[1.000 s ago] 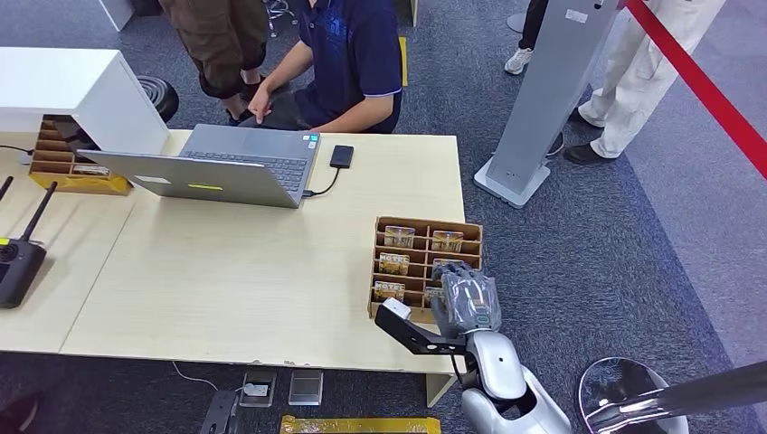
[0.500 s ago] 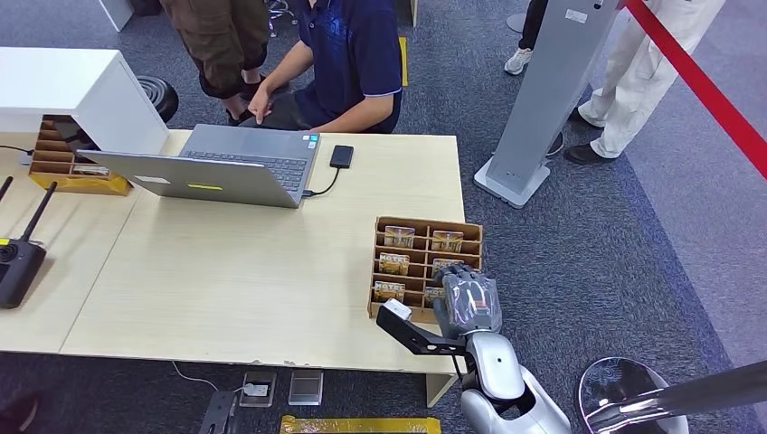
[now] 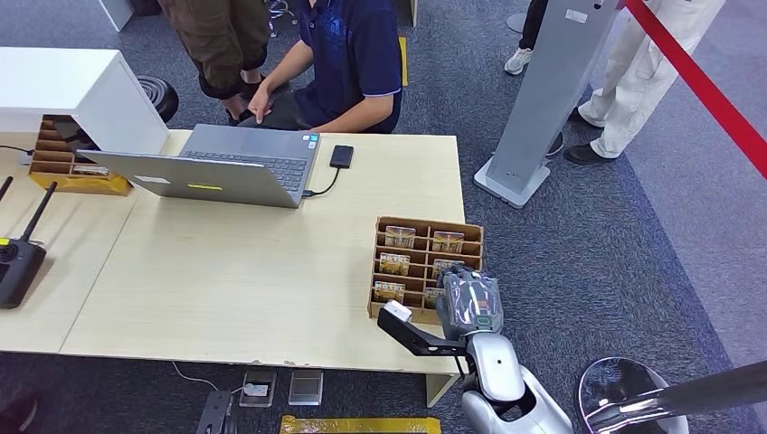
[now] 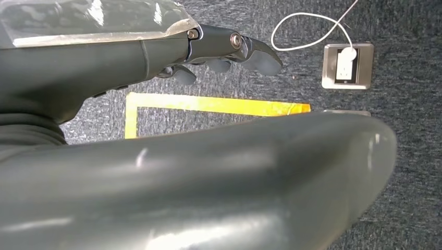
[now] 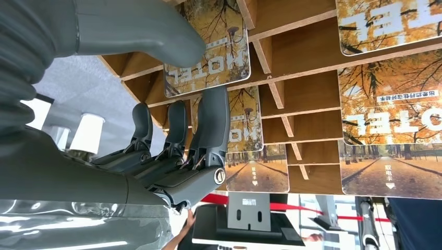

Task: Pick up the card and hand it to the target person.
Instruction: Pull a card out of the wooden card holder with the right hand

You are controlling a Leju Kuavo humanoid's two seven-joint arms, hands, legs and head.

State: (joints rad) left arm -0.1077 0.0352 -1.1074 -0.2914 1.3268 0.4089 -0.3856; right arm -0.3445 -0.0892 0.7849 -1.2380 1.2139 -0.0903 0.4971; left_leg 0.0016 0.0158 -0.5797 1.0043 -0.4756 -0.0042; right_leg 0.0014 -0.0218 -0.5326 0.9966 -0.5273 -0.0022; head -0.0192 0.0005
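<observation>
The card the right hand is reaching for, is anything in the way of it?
Nothing visible blocks it. The right hand is over the near right corner of the wooden card box, and in the right wrist view its fingers and thumb sit either side of a hotel card, with only the box's thin dividers beside it.

six cards [image 3: 399, 236] in one organizer [image 3: 425, 223]; one laptop [image 3: 226, 167]; one phone [image 3: 342, 155].

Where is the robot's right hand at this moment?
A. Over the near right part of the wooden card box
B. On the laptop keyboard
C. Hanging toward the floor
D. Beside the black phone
A: the right hand sits over the near right compartments of the card box, fingers among the cards.
</observation>
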